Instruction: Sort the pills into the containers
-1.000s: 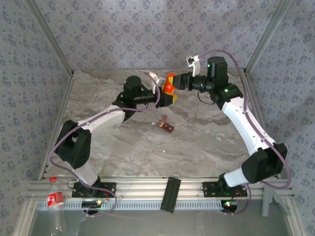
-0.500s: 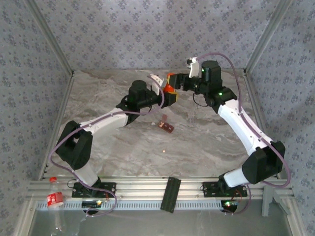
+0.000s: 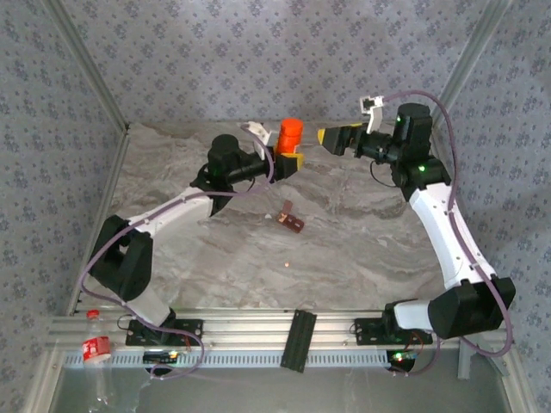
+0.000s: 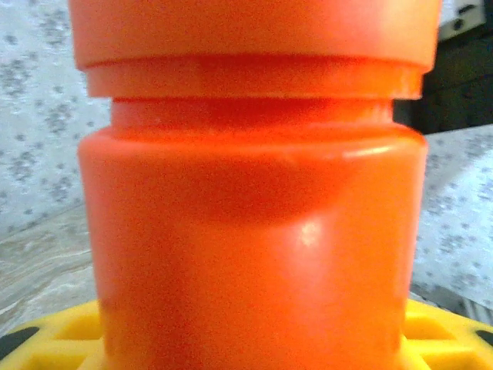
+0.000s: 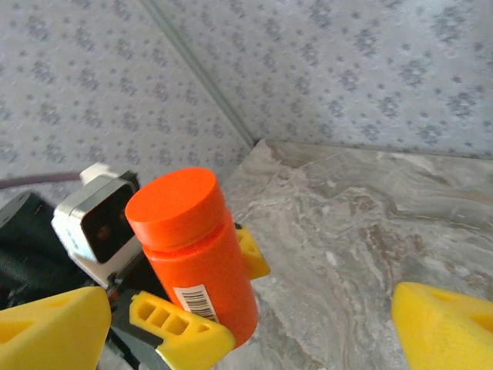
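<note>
Containers [image 3: 291,218] — apart from left tool [image 3: 291,160]

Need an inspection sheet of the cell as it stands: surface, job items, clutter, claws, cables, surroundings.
Surface: marble-look table.
Job's things: orange bottle, cap on; brown containers lying mid-table; one pale pill loose, nearer the arm bases; no pill seen in the containers from this height.
Clutter: black bar across the near rail; plastic bottle with red label at near left.
Claws: left claw shut on the orange bottle; right claw open, apart from it.
Cables: purple cables looped along both arms; no snag seen.
Surroundings: patterned walls, aluminium frame.
</note>
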Robot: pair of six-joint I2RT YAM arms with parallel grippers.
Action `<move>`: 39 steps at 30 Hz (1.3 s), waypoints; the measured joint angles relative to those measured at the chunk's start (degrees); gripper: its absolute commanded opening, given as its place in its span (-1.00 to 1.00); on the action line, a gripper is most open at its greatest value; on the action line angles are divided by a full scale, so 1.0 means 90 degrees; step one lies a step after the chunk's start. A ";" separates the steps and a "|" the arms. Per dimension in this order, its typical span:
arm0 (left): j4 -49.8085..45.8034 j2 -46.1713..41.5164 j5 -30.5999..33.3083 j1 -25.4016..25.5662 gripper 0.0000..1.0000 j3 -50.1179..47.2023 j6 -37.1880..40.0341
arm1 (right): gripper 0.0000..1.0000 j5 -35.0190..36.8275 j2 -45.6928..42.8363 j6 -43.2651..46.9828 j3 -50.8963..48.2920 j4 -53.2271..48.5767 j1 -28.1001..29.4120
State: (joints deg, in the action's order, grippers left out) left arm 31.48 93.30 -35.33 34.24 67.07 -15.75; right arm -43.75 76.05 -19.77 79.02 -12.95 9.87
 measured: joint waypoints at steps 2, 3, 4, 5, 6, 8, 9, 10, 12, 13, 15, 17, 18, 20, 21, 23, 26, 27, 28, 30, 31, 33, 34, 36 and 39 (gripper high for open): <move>-0.0136 0.0000 -0.0478 -0.0019 -1.00 0.0138 -0.0024 | 0.89 -0.0308 0.0192 0.0175 0.0299 -0.0185 0.0002; -0.0202 0.0000 -0.0670 -0.0017 -1.00 0.0209 -0.0032 | 0.89 -0.0427 0.0284 0.0250 0.0430 -0.0262 0.0012; -0.0277 0.0000 -0.0872 -0.0012 -1.00 0.0284 -0.0039 | 0.89 -0.0568 0.0384 0.0318 0.0573 -0.0342 0.0036; -0.0345 0.0000 -0.1066 -0.0012 -1.00 0.0364 -0.0041 | 0.89 -0.0661 0.0469 0.0372 0.0697 -0.0401 0.0058; -0.0396 0.0000 -0.1222 -0.0012 -1.00 0.0427 -0.0046 | 0.88 -0.0726 0.0534 0.0423 0.0784 -0.0459 0.0080; -0.0478 0.0002 -0.1477 -0.0012 -1.00 0.0532 -0.0046 | 0.85 -0.0843 0.0651 0.0500 0.0952 -0.0588 0.0151; -0.0510 0.0002 -0.1540 -0.0012 -1.00 0.0561 -0.0070 | 0.84 -0.0906 0.0687 0.0527 0.0998 -0.0622 0.0185; -0.0534 0.0005 -0.1622 -0.0015 -1.00 0.0573 -0.0085 | 0.82 -0.0940 0.0716 0.0559 0.1059 -0.0661 0.0223; -0.0571 0.0015 -0.1717 -0.0019 -1.00 0.0573 -0.0092 | 0.79 -0.0981 0.0758 0.0612 0.1141 -0.0714 0.0304; -0.0602 0.0019 -0.1763 -0.0012 -1.00 0.0576 -0.0092 | 0.78 -0.1008 0.0780 0.0634 0.1173 -0.0736 0.0352; -0.0675 0.0027 -0.1836 -0.0012 -1.00 0.0578 -0.0092 | 0.76 -0.1035 0.0816 0.0661 0.1214 -0.0772 0.0423; -0.0714 0.0044 -0.1872 -0.0007 -1.00 0.0580 -0.0092 | 0.73 -0.1056 0.0874 0.0675 0.1263 -0.0809 0.0493; -0.0721 0.0053 -0.1889 -0.0007 -1.00 0.0585 -0.0092 | 0.72 -0.1066 0.0896 0.0682 0.1285 -0.0828 0.0512; -0.0733 0.0078 -0.1894 -0.0007 -1.00 0.0585 -0.0092 | 0.65 -0.1073 0.0952 0.0699 0.1328 -0.0879 0.0554; -0.0753 0.0080 -0.1894 -0.0007 -1.00 0.0585 -0.0090 | 0.62 -0.1073 0.0974 0.0707 0.1341 -0.0894 0.0566; -0.0770 0.0083 -0.1911 -0.0007 -1.00 0.0588 -0.0092 | 0.50 -0.1071 0.1008 0.0741 0.1355 -0.0923 0.0590; -0.0792 0.0087 -0.1906 -0.0007 -1.00 0.0602 -0.0097 | 0.28 -0.1083 0.1027 0.0777 0.1358 -0.0940 0.0595; -0.0816 0.0095 -0.1906 -0.0010 -1.00 0.0602 -0.0097 | 0.21 -0.1098 0.1027 0.0789 0.1362 -0.0947 0.0602; -0.0821 0.0102 -0.1897 -0.0010 -1.00 0.0602 -0.0097 | 0.15 -0.1107 0.1027 0.0789 0.1367 -0.0950 0.0614; -0.0835 0.0112 -0.1868 -0.0010 -1.00 0.0602 -0.0097 | 0.01 -0.1117 0.1027 0.0804 0.1367 -0.0947 0.0629; -0.0835 0.0112 -0.1853 -0.0012 -1.00 0.0602 -0.0097 | -0.01 -0.1117 0.1027 0.0816 0.1367 -0.0942 0.0629; -0.0835 0.0112 -0.1763 -0.0012 -1.00 0.0602 -0.0097 | -0.05 -0.1095 0.1027 0.0816 0.1362 -0.0913 0.0629; -0.0831 0.0112 -0.1717 -0.0012 -1.00 0.0602 -0.0097 | -0.08 -0.1071 0.1022 0.0814 0.1343 -0.0872 0.0631; -0.0809 0.0112 -0.1569 -0.0007 -1.00 0.0597 -0.0160 | -0.14 -0.0969 0.0993 0.0787 0.1231 -0.0697 0.0648; -0.0653 0.0112 -0.1379 0.0005 -1.00 0.0500 -0.0260 | -0.20 -0.0726 0.0899 0.0675 0.0959 -0.0323 0.0726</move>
State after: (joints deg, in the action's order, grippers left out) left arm 25.61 94.30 -47.75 34.28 71.57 -18.09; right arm -50.28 84.14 -13.69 87.66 -15.86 16.40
